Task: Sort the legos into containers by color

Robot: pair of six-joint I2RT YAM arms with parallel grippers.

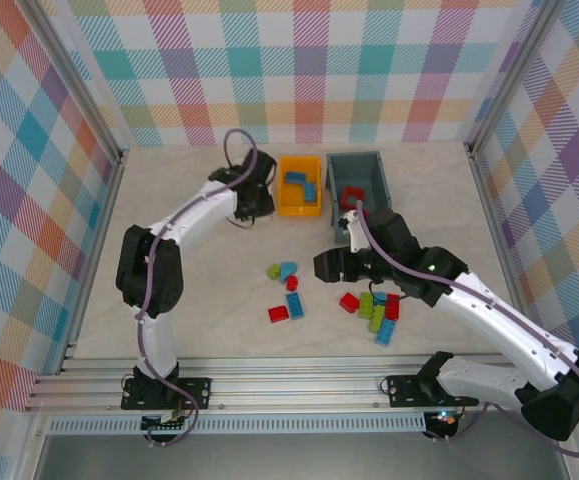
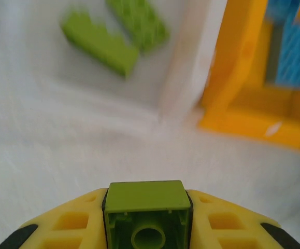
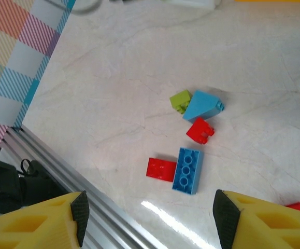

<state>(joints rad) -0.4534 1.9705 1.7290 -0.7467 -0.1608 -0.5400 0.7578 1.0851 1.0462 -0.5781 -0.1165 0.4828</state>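
**At the white tray, far left: green drop-off in hand**

Left gripper [image 2: 147, 210] is clamped on a lime green brick [image 2: 145, 193], seen stud-hollow side toward the wrist camera. White tray [image 2: 183, 72] is just ahead with two green bricks [image 2: 100, 44] already in it. Orange bin [image 2: 232, 78] sits right beside it, holding blue bricks [image 2: 295, 52]. The view is blurred, so I can't tell if the held brick has cleared the tray rim.

Next move as I read it: get fully over the tray, then release. The orange wall is close, so keep left of it.

Right gripper [image 3: 150, 212] has its jaws wide apart with nothing between them. It hangs above the loose pile: green piece [image 3: 181, 100], light blue wedge [image 3: 204, 105], small red brick [image 3: 200, 129], flat red plate [image 3: 161, 169], blue brick [image 3: 187, 170]. The plate and blue brick touch, so that pick needs a clean approach.

Grey bin [image 1: 332, 190] has red in it. A second cluster [image 1: 374, 310] is still unsorted, so I'd put the task about midway.
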